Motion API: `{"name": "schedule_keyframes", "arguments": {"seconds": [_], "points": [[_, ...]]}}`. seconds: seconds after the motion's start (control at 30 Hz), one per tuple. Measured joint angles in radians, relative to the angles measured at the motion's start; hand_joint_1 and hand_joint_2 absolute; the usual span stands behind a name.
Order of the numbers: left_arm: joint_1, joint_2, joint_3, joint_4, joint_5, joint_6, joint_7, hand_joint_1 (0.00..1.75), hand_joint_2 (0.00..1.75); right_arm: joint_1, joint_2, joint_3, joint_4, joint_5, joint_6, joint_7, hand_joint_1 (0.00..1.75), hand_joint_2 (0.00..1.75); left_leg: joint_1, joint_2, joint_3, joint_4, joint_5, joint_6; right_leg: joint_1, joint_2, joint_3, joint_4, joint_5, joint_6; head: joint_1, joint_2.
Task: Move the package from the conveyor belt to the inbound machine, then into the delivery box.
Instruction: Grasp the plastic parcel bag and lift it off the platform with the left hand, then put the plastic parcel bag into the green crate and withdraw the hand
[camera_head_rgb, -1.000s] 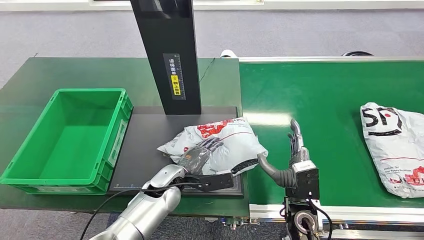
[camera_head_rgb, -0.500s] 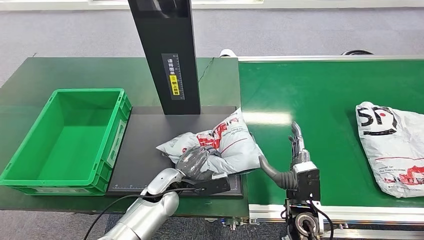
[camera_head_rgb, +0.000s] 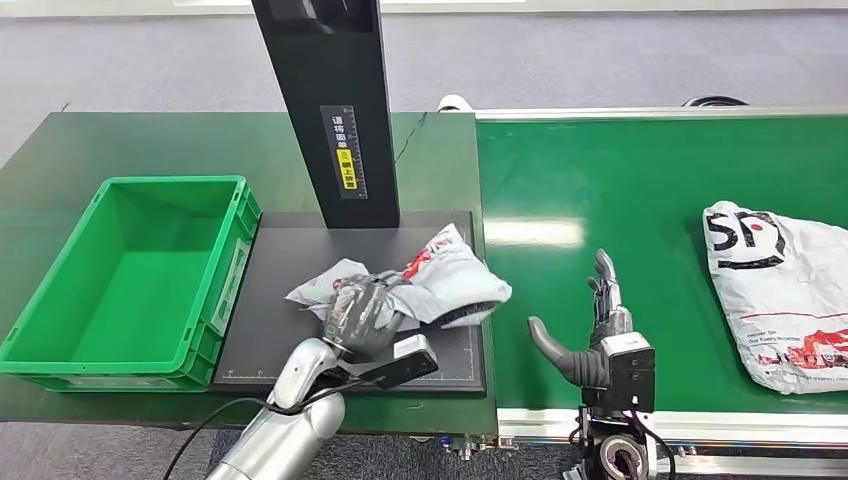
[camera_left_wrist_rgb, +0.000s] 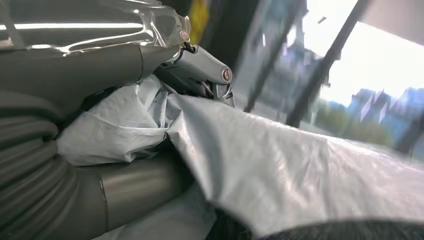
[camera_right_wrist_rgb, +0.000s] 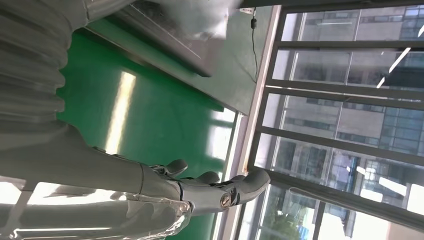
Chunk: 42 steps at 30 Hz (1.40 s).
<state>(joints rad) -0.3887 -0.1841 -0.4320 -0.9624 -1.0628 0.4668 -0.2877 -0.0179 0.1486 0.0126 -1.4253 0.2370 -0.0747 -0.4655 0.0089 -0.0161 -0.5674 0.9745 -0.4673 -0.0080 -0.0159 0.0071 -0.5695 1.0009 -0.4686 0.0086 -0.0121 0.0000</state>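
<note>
A crumpled white and red package hangs above the black plate of the inbound machine, below its black column. My left hand grips the package's near left end; up close, my thumb and fingers close around the white plastic. My right hand stands over the green conveyor belt to the right of the package, fingers straight and apart, holding nothing. The right wrist view shows those spread fingers above the belt. The green delivery box sits left of the plate.
A second white package with black lettering lies at the right end of the belt. The machine's black column rises behind the plate. The dark green table extends behind the box.
My left hand has lifted the package off the plate, and it has crumpled more. My right hand has drawn back slightly toward me. The far package has drifted left on the belt.
</note>
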Motion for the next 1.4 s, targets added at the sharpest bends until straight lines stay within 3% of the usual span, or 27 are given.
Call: {"name": "schedule_keyframes", "arguments": {"seconds": [0.13,0.23,0.47,0.67,0.77,0.93,1.0,1.13,1.4], "points": [[0.036,0.020,0.032,-0.122,0.038,0.149,-0.080,1.75,1.75,0.007,-0.002,-0.003,-0.004,-0.018,0.000,-0.006,0.00,1.75,0.000,0.000,-0.002,0.000,0.000,0.000,0.000,0.000,-0.002,0.000,0.000,0.000,0.000,0.000],[0.069,0.027,0.073,-0.229,0.016,0.208,-0.169,1.75,1.75,0.007,-0.004,-0.005,-0.003,-0.038,-0.006,-0.017,0.00,1.75,0.000,0.000,-0.003,0.000,0.000,0.000,0.000,0.000,-0.003,0.000,0.000,0.000,0.000,0.000],[0.116,0.013,0.197,-0.386,-0.021,0.216,-0.280,1.75,1.75,0.012,-0.006,-0.007,-0.004,-0.051,-0.018,-0.023,0.00,1.75,0.000,0.001,-0.003,0.000,0.000,0.000,0.000,0.000,-0.004,0.000,0.000,0.000,0.000,0.000],[0.116,-0.008,0.397,-0.459,-0.064,0.216,-0.344,1.75,1.75,0.042,-0.011,-0.012,-0.015,-0.058,-0.031,-0.030,0.00,1.75,0.001,0.003,-0.003,0.000,0.000,0.000,0.000,0.002,-0.004,0.000,0.000,0.000,0.000,0.000],[0.089,-0.008,0.522,-0.462,-0.099,0.216,-0.313,1.75,1.75,0.058,-0.013,-0.019,-0.029,-0.060,-0.035,-0.032,0.00,1.75,0.001,0.003,-0.003,0.000,0.000,0.000,0.001,0.002,-0.004,0.000,0.000,0.000,0.000,0.000],[0.015,0.040,0.689,-0.376,-0.106,0.215,-0.120,1.75,1.75,0.085,-0.014,-0.039,-0.067,-0.060,-0.042,-0.027,0.00,1.75,0.001,0.004,-0.003,0.000,0.000,0.000,0.001,0.003,-0.004,0.000,0.000,0.000,0.000,0.000],[-0.008,0.064,0.736,-0.327,-0.074,0.215,-0.082,1.75,1.75,0.093,-0.014,-0.045,-0.080,-0.060,-0.042,-0.023,0.00,1.75,0.001,0.004,-0.003,0.000,0.000,0.000,0.001,0.003,-0.004,0.000,0.000,0.000,0.000,0.000],[-0.030,0.096,0.784,-0.262,-0.049,0.216,-0.072,1.75,1.75,0.100,-0.014,-0.052,-0.096,-0.060,-0.042,-0.019,0.00,1.75,0.001,0.004,-0.004,0.000,0.000,0.000,0.001,0.003,-0.005,0.000,0.000,0.000,0.000,0.000],[-0.048,0.114,0.812,-0.210,-0.048,0.216,-0.072,1.75,1.75,0.102,-0.014,-0.057,-0.103,-0.060,-0.042,-0.018,0.00,1.75,0.001,0.004,-0.004,0.000,0.000,-0.001,0.001,0.003,-0.005,0.000,0.000,0.000,0.000,0.000]]}}
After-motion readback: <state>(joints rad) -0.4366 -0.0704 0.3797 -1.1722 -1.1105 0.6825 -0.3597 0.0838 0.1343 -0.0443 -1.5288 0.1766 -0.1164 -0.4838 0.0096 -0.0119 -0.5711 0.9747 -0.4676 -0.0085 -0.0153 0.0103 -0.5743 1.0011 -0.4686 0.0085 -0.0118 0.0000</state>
